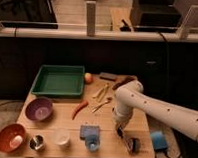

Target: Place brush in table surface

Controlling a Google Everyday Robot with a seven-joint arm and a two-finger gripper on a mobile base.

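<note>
As far as could be judged, looked nearly complete: found the brush (pixel 133 144) already down on the table surface (pixel 106 144) near its front right corner, just beside the gripper (pixel 121 131) hanging low, leaving only withdrawal. Could not tell whether the jaws stood parted or closed. Read the stubby long axis as roughly along the front edge; could not settle which end pointed where.

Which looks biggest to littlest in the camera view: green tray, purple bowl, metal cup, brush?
1. Green tray
2. Purple bowl
3. Metal cup and brush: they look about alike, so no ranking.
The gripper is right beside the brush.
</note>
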